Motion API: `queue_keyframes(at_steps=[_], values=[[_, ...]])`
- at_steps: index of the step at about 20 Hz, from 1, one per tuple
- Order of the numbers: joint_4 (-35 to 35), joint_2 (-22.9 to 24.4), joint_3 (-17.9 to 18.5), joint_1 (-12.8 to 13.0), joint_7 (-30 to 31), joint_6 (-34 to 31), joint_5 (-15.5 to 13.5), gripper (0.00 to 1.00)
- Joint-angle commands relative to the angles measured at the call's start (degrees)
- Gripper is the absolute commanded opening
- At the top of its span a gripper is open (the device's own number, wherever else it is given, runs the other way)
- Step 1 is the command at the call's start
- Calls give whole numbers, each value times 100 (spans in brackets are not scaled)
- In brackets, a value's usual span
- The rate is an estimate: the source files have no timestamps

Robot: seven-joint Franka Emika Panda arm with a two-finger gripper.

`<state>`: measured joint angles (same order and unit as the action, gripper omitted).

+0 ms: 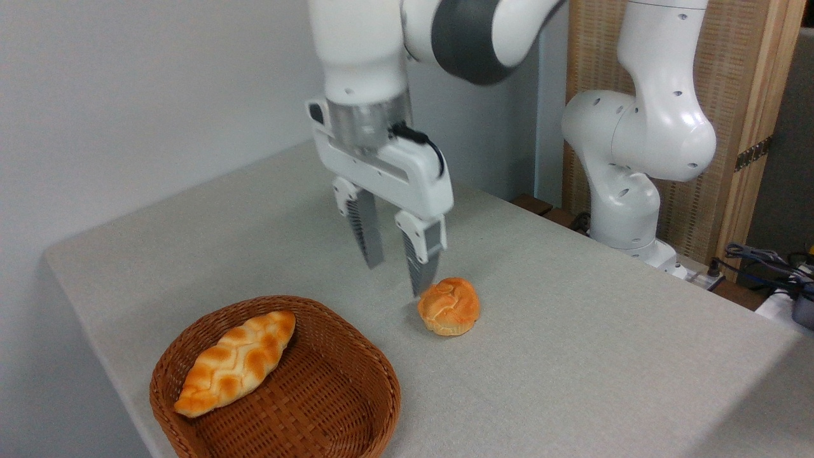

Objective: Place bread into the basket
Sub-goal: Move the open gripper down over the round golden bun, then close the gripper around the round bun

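Note:
The bread (449, 306), a small round golden-orange bun with a knotted top, rests on the grey table (572, 356) near the middle. My gripper (397, 275) hangs just to its upper left, open, fingers pointing down, with nothing between them; the right fingertip (420, 280) is close beside the bun's left edge. The basket (356, 407), a shallow oval of brown wicker, sits at the front left of the table, a short way from the bun.
A long braided oval loaf (236, 362) lies in the left part of the basket. The arm's white base (626, 210) stands at the back right. Cables (763, 261) lie off the right edge, with a wooden panel (738, 95) behind.

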<state>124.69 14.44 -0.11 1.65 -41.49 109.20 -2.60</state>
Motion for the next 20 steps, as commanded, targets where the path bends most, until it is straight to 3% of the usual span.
queue_keyframes(at_steps=[1, 6, 10, 20], values=[[994, 428, -191, -86, -87, 251, -21, 100], [1075, 375, -288, -94, -87, 269, -4, 100], [1075, 375, -410, -94, -87, 260, 189, 100], [1075, 384, -455, -77, -78, 75, 190, 100]])
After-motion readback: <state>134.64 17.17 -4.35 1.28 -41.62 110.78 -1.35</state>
